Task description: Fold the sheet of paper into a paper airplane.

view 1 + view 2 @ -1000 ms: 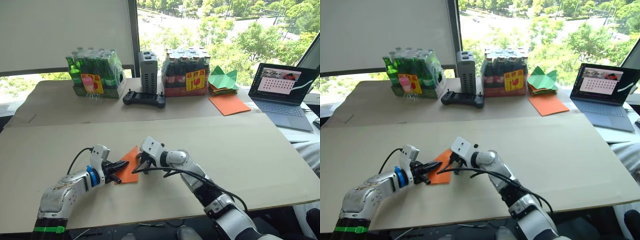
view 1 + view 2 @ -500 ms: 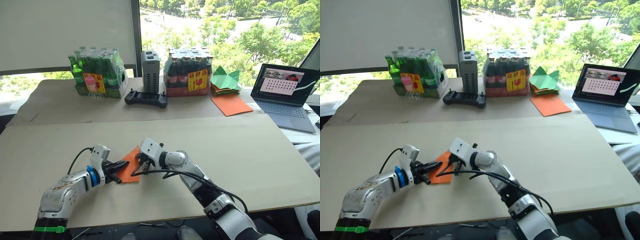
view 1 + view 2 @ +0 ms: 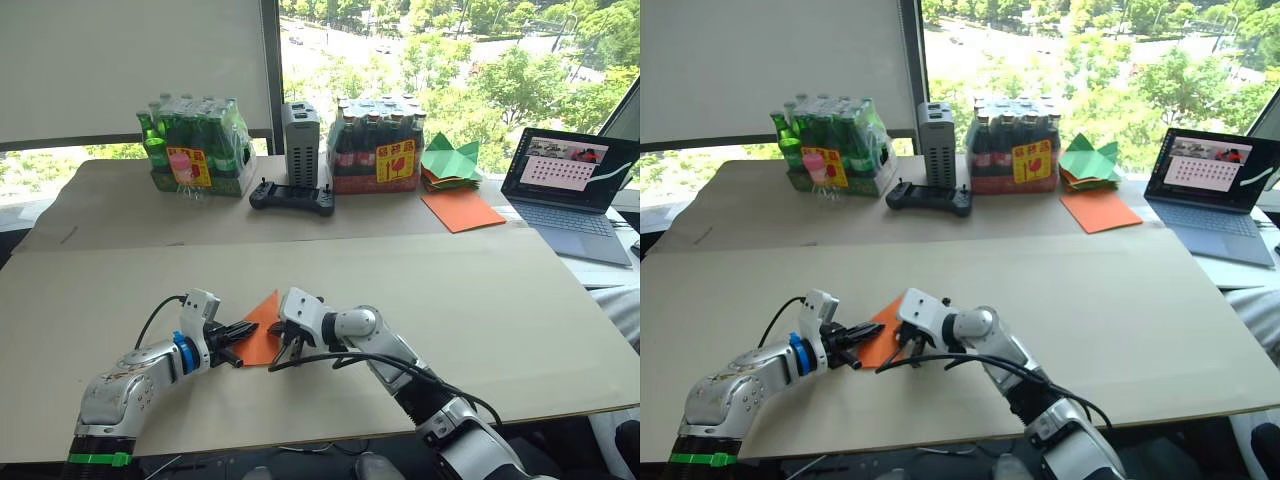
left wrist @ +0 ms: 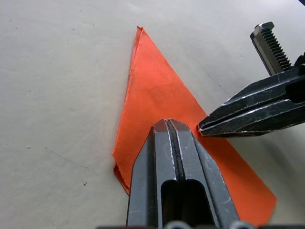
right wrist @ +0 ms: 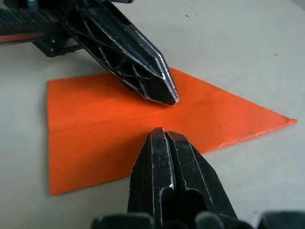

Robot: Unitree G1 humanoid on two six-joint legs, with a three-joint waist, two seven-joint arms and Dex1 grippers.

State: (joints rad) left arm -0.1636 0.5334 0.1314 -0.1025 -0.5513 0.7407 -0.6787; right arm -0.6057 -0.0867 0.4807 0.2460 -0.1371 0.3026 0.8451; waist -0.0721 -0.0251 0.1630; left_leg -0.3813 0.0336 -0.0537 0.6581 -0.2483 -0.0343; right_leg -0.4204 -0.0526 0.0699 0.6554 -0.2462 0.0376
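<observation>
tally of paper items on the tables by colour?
Orange: 2, the folded paper airplane under the left gripper and right gripper, and the flat orange sheet by the laptop.
Green: 1 stack of green paper shapes.
Total: 3.

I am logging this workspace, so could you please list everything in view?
paper airplane: one, bright orange, near table, under both end effector tips
green bottle pack: one, far table, left
dark bottle pack: one, far table, centre
grey box: one, between the packs
black controller: one, before the grey box
green paper shapes: a stack, far right
smooth orange sheet: one, before the green shapes
laptop: one, open, far right
left end effector: shut, pressing the airplane
right end effector: shut, tip on the airplane
</observation>
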